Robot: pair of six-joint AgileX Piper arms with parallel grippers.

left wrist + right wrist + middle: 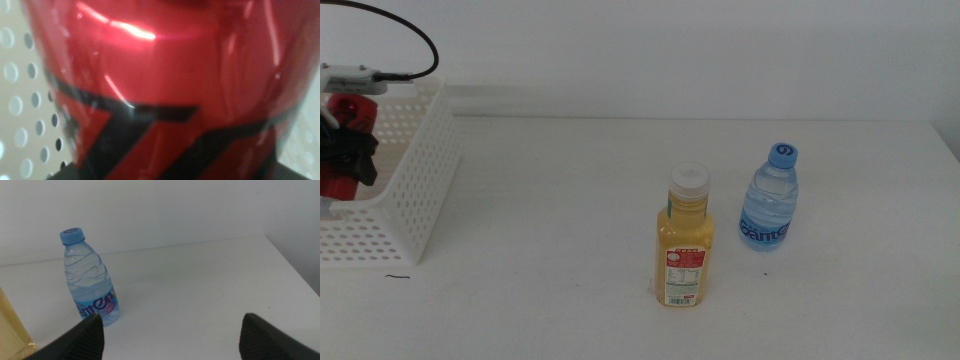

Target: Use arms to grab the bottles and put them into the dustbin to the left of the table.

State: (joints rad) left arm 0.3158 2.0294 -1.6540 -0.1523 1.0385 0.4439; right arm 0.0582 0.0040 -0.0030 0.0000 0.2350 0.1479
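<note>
My left gripper (348, 152) is at the far left, shut on the red soda can (354, 108), and holds it inside the white perforated dustbin (418, 180). In the left wrist view the can (170, 90) fills the picture, with the dustbin's wall (15, 100) behind it. The yellow juice bottle (685, 240) with a white cap stands upright mid-table. The clear water bottle (769, 200) with a blue cap stands upright to its right. My right gripper (170, 335) is open and empty; it is out of the middle view and faces the water bottle (90, 280) from some distance.
The white table (570, 150) runs to a white wall at the back. A black cable (405, 30) arcs above the dustbin. The yellow bottle's edge (10, 330) shows beside the right gripper's jaw in the right wrist view.
</note>
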